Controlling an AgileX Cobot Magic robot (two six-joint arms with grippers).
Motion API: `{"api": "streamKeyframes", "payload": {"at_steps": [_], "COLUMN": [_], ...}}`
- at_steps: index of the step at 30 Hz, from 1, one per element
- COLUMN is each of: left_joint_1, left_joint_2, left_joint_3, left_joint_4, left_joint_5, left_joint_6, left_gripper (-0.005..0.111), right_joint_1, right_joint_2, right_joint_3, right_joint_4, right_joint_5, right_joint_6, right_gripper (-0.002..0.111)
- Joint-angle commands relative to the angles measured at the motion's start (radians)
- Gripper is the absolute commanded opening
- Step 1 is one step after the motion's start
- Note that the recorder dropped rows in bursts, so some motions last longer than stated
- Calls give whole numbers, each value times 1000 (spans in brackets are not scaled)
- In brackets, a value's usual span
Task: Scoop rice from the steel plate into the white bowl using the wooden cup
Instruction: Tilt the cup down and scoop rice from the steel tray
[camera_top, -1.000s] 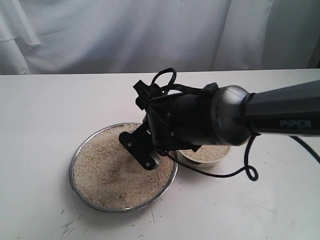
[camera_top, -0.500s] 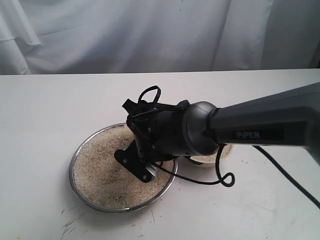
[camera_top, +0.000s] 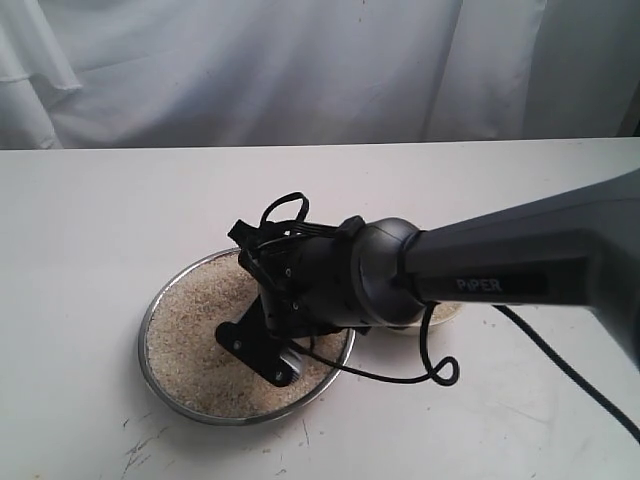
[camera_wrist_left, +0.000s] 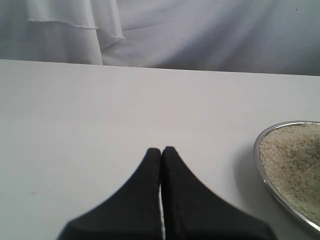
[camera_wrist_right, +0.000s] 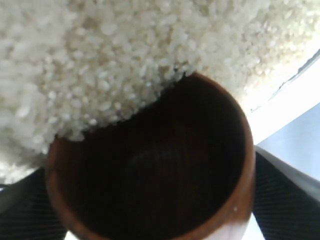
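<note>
Cup: my right wrist camera shows the small reddish-brown wooden cup (camera_wrist_right: 150, 165) tipped with its mouth pushed into the pale uncooked rice (camera_wrist_right: 100, 60).
Right gripper: I have the right gripper (camera_wrist_right: 152, 205) clamped on the cup, one black pad on either side.
Exterior: the black right arm (camera_top: 380, 275) hides the cup (only the wrist view gives it to me), low over the wide, shiny, round steel plate (camera_top: 145, 340).
Bowl: the small, round, creamy white bowl (camera_top: 447, 314) is a sliver behind the arm, just beside the plate, visible in the exterior view only.
Left gripper: the left gripper (camera_wrist_left: 161, 150) has its fingers pressed together on nothing, over the white table (camera_wrist_left: 75, 110) near the plate rim.
</note>
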Motion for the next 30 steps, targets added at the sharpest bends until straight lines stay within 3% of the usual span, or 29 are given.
{"api": "streamKeyframes", "payload": {"at_steps": [1, 7, 18, 30], "left_joint_1": [-3, -3, -3, -3], "left_joint_2": [-4, -4, -4, -4], "left_joint_3": [5, 5, 5, 5], "left_joint_4": [1, 1, 1, 1], "left_joint_5": [-14, -14, -14, -14], "left_joint_6": [0, 0, 0, 0], "left_gripper": [0, 0, 0, 0], "right_joint_1": [19, 33, 26, -39], "right_joint_2": [14, 16, 16, 16], "right_joint_3": [-1, -1, -1, -1], "right_joint_4": [78, 148, 469, 691], "right_joint_5": [-55, -77, -174, -228], "right_joint_6": [-35, -89, -277, -282], "right_gripper": [0, 0, 0, 0]}}
